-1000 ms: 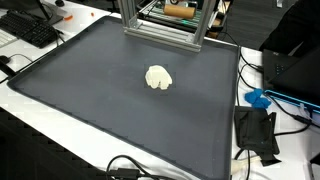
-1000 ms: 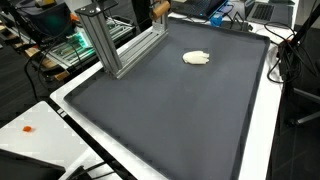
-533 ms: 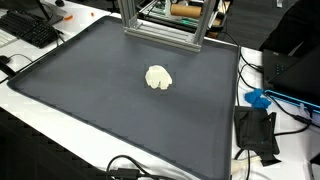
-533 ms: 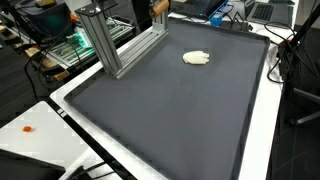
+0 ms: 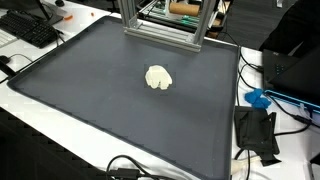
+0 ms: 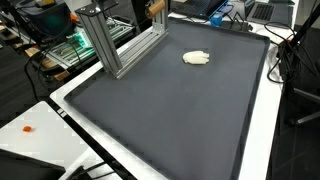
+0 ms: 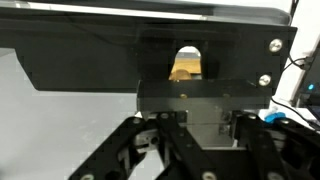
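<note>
The gripper (image 7: 203, 128) shows only in the wrist view. Its jaws are clenched with nothing between them, and its dark linkages fan out along the bottom edge. It is pointed at a flat black panel (image 7: 90, 60) with two silver screws on one side and an arched cut-out in the middle. Through the cut-out a tan block (image 7: 185, 68) shows, wood-coloured and matte. It is ahead of the gripper, but apart from it and behind the panel.

In both exterior views a tan piece (image 5: 180, 9) (image 6: 158, 8) sits at the back, inside a frame (image 5: 160, 30) (image 6: 110, 45) of ribbed aluminium bars. Neither arm nor gripper can be seen there.

Out on the tabletop a wide dark mat (image 5: 90, 90) (image 6: 170, 110) with a raised rim lies flat and smooth. On it rests a small cream lump (image 5: 158, 77) (image 6: 197, 58), soft-looking, rounded and crumpled, well apart from the frame. Nothing is grasped, and the lump lies alone on the mat with nothing touching it.

Around the mat's edges are a black keyboard (image 5: 30, 30), loose black cables and a bright blue object (image 5: 258, 98) on the white surface.
</note>
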Tool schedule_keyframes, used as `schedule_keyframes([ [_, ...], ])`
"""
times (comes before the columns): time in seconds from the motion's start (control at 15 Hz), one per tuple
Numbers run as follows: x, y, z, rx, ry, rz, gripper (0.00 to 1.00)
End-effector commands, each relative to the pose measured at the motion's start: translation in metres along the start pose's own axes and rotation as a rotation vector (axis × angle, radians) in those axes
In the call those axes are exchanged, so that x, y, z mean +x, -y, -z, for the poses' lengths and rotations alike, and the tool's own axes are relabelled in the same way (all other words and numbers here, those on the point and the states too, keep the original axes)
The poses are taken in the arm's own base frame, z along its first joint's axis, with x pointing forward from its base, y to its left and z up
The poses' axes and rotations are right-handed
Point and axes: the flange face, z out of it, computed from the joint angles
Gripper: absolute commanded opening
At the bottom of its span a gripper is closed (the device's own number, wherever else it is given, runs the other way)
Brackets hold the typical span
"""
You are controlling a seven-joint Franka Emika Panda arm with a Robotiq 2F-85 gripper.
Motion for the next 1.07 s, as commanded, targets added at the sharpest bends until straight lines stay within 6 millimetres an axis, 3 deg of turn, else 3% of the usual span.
schedule_keyframes([
  [0.0,-0.016,-0.002,-0.001,-0.017,0.023,0.000,0.23],
  [1.0,-0.022,-0.002,-0.024,-0.023,0.056,-0.027,0.23],
])
